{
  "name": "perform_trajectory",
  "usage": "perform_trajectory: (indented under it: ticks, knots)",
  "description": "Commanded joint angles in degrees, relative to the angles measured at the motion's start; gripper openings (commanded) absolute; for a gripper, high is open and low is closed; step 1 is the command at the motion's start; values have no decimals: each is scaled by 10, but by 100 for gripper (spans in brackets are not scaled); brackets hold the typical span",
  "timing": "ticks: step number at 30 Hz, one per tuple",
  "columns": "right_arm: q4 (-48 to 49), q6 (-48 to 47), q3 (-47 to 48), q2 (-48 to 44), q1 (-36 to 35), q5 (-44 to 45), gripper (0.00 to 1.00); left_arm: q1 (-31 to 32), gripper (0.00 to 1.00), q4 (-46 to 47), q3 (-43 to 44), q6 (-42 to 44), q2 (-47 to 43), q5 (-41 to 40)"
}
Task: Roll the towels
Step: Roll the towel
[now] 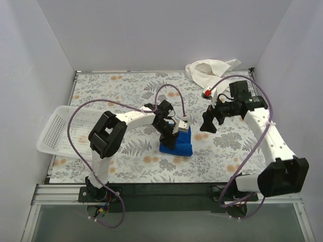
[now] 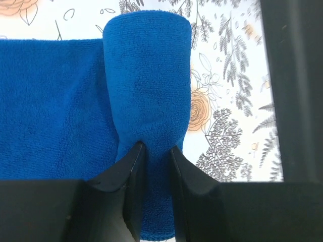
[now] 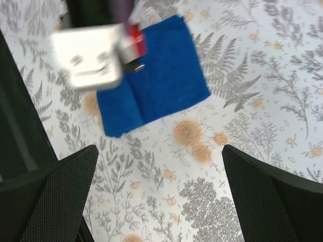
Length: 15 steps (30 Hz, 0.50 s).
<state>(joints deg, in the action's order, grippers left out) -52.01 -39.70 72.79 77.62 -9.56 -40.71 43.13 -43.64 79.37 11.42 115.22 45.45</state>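
Note:
The royal blue towel [image 1: 177, 146] lies near the table's middle, partly rolled. In the left wrist view its rolled end [image 2: 146, 80] stands as a thick tube beside the flat part [image 2: 50, 106]. My left gripper [image 2: 155, 151] is shut on the near end of that roll; in the top view it [image 1: 169, 137] sits right over the towel. The blue towel also shows in the right wrist view [image 3: 161, 80]. My right gripper [image 1: 209, 122] is open and empty, hovering to the right of the blue towel. The white towel [image 1: 208, 72] lies crumpled at the back right corner.
A white perforated basket [image 1: 59, 132] sits at the table's left edge. A small red and white camera on my right arm shows in front of the white towel. White walls close in the table on three sides. The tablecloth is floral.

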Motion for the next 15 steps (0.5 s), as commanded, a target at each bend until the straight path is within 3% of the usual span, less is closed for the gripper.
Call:
perform_trajectory:
  ticks: [1, 6, 15]
  knots:
    - [18, -46, -77, -58, -55, 66, 99, -22, 8, -108, 3, -16, 86, 23]
    - [141, -5, -185, -109, -202, 201, 97, -61, 10, -150, 57, 13, 166, 63]
    - [320, 12, -230, -28, -366, 334, 89, -74, 13, -178, 104, 26, 221, 76]
